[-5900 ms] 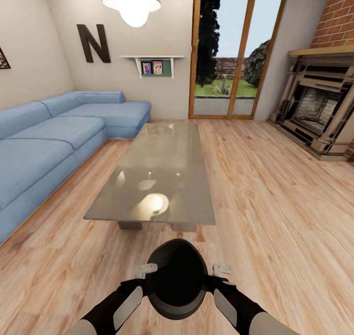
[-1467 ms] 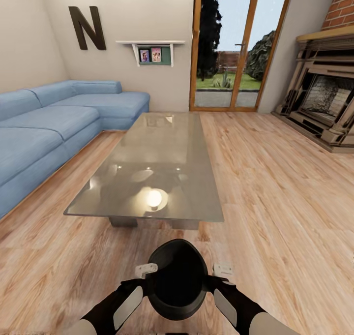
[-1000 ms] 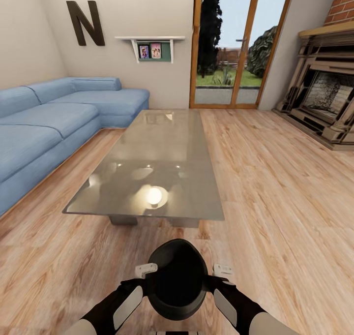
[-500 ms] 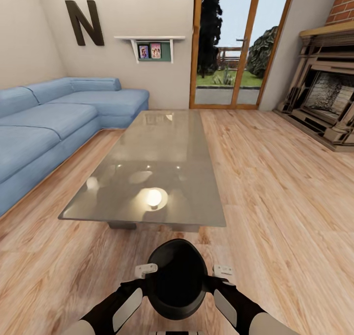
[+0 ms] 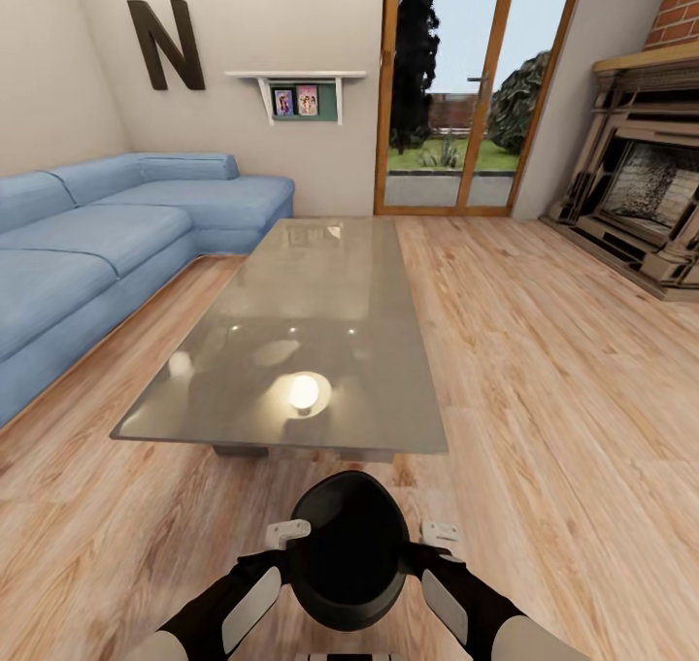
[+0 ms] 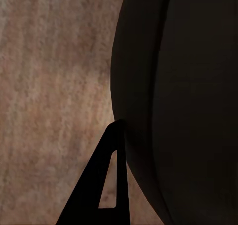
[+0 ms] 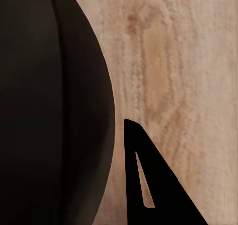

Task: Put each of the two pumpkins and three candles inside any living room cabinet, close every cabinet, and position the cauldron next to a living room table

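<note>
1. You have the cauldron (image 5: 349,550) clamped between both arms, low in front of the trunk and above the wooden floor (image 5: 544,428). The left gripper (image 5: 288,533) sits at its left flank and the right gripper (image 5: 441,532) at its right flank. Each wrist view shows one dark finger (image 6: 101,185) beside the pot's belly (image 7: 49,111), but I cannot tell from the pictures whether either pincer is clenched or spread. It looks like a squeeze from both sides, not a pinch on the rim, so keep the inward pressure even.

2. Just beyond the pot lies the near edge of the table (image 5: 291,350). A strip of bare floor separates them. Judging by that, the pot is near the table and needs little further travel.

3. Lower it straight down onto the floor short of the table edge. Don't let the belly knock the glossy top or the grey legs beneath.

4. Ease both arms outward together once it rests, so neither side drags it.

5. Further off, the blue sofa (image 5: 87,253) runs along the left, the fireplace (image 5: 641,195) stands at the right and the glass door (image 5: 456,88) is at the back. None of them crowds your drop spot.
</note>
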Controlling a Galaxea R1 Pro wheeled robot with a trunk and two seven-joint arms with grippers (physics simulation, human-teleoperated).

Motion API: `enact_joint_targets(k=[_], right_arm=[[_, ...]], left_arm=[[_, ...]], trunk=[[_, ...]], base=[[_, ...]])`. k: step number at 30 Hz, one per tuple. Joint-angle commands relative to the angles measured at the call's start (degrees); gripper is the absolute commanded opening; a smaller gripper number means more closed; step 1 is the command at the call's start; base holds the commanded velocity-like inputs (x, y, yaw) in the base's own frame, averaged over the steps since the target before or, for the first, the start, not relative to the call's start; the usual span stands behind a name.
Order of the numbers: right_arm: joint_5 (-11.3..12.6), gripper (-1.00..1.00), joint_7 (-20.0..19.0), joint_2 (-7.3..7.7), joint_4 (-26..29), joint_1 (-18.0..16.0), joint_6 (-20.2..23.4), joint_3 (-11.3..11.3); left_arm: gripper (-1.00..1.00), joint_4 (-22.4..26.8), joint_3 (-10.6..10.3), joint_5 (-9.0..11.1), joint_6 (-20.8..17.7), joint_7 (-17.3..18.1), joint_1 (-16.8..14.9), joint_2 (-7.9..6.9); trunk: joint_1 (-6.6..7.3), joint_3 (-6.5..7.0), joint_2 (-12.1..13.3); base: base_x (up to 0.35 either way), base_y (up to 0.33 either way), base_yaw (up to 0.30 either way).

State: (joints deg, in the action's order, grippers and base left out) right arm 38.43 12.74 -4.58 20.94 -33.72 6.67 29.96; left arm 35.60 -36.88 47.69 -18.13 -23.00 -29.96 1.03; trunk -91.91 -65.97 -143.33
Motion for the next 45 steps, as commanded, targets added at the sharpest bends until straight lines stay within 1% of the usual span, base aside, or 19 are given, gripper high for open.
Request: enact_joint_targets(k=[1,14,20,30,31,32,45], right_arm=[[0.07,-1.0,0.79,0.1,-2.92,-0.03,0.28,0.42],[0.07,-1.0,0.79,0.1,-2.92,-0.03,0.28,0.43],[0.07,-1.0,0.79,0.1,-2.92,-0.03,0.28,0.44],[0.07,-1.0,0.79,0.1,-2.92,-0.03,0.22,0.45],[0.07,1.0,0.79,0.1,-2.92,-0.03,0.23,0.45],[0.07,1.0,0.79,0.1,-2.92,-0.03,0.23,0.43],[0.07,1.0,0.76,0.1,-2.92,-0.03,0.28,0.45]], left_arm=[[-1.0,0.17,1.72,-1.11,0.46,-0.53,-0.1,-0.07],[-1.0,0.17,1.72,-1.1,0.46,-0.55,-0.1,-0.15],[-1.0,0.17,1.72,-1.11,0.46,-0.55,-0.1,-0.16],[-1.0,0.17,1.72,-1.11,0.5,-0.59,-0.1,-0.16],[-1.0,0.17,1.72,-1.09,0.51,-0.61,-0.1,-0.16],[1.0,0.17,1.72,-1.1,0.49,-0.62,-0.1,-0.16],[1.0,0.17,1.72,-1.09,0.48,-0.65,-0.1,-0.16]], trunk=[[0.01,-0.04,-0.02],[0.01,-0.04,-0.02],[0.01,-0.04,-0.02],[0.01,-0.04,-0.02],[0.01,-0.04,-0.02],[0.01,-0.04,-0.02],[0.01,-0.04,-0.02]], base=[[0.068,0.0,0.0],[0.009,0.0,0.0],[0.135,0.0,0.0],[0.009,0.0,0.0],[0.0,0.0,0.0],[0.0,0.0,0.0],[0.0,0.0,0.0]])
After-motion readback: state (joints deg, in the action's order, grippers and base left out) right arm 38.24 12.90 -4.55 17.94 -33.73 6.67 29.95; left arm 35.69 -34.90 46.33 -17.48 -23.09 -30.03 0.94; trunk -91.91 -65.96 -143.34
